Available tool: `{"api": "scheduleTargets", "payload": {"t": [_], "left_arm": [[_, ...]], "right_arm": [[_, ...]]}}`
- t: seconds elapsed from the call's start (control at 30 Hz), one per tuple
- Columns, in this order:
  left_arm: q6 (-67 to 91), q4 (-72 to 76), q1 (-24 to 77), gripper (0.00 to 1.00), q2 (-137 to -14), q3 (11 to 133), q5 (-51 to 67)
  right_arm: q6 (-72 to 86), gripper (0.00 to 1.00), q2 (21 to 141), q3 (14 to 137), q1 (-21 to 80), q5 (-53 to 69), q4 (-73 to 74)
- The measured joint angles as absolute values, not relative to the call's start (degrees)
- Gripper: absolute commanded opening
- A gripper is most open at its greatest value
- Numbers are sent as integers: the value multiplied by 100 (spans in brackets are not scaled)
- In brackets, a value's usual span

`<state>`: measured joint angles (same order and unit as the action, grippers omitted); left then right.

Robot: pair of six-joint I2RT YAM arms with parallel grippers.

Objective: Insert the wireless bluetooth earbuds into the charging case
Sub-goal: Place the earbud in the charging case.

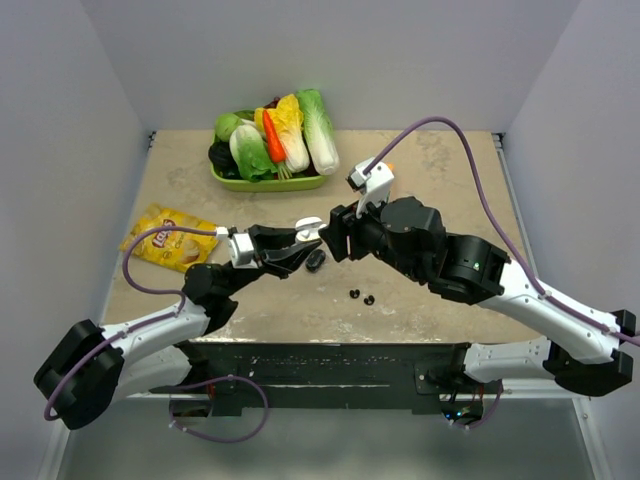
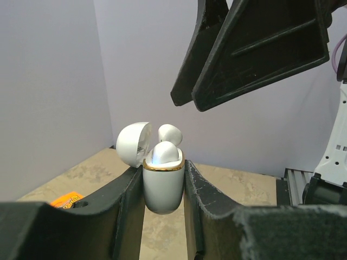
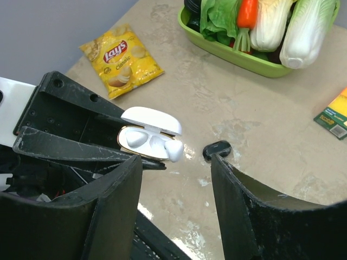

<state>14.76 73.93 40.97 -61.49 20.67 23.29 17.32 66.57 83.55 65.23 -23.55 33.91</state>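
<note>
My left gripper (image 1: pixel 300 244) is shut on a white charging case (image 2: pixel 162 187) with a gold rim, held upright above the table with its lid (image 2: pixel 133 143) open. One white earbud (image 2: pixel 165 153) sits in the case. A second white earbud (image 2: pixel 170 133) sticks up out of the far slot, tilted over the rim (image 3: pixel 174 150). My right gripper (image 3: pixel 176 163) is open and empty, hovering just above the case (image 3: pixel 142 142) without touching it. Two tiny black earbuds (image 1: pixel 361 296) lie on the table in front of the grippers.
A black oval case (image 1: pixel 315 260) lies on the table under the grippers, also in the right wrist view (image 3: pixel 217 148). A green tray (image 1: pixel 262 183) of vegetables stands at the back. A Lay's chip bag (image 1: pixel 170 238) lies at the left. A small yellow-green box (image 3: pixel 333 114) lies at the right.
</note>
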Motion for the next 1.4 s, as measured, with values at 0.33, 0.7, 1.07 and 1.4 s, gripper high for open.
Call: {"api": "scheduleTargets", "payload": {"t": [0.33,0.7,1.07,1.4], "left_arm": [[1385,7395,4121,0,-6213,2067,2176],[1332,7393,4204,0,-6248,2067,2145],[1258,7393,4219,0,-6248,2067,2117],[1219,7395,4219,0,-6248,2067,2069]], "right_arm": [[1846,56,6657,8353,6523,-2462,3551],[1846,54,6788,8326,6475,-2477,3465],[1911,46,6984,8322,6292,-2423,3463],[2010,40,7048,8322,6224,-2248,3463]]}}
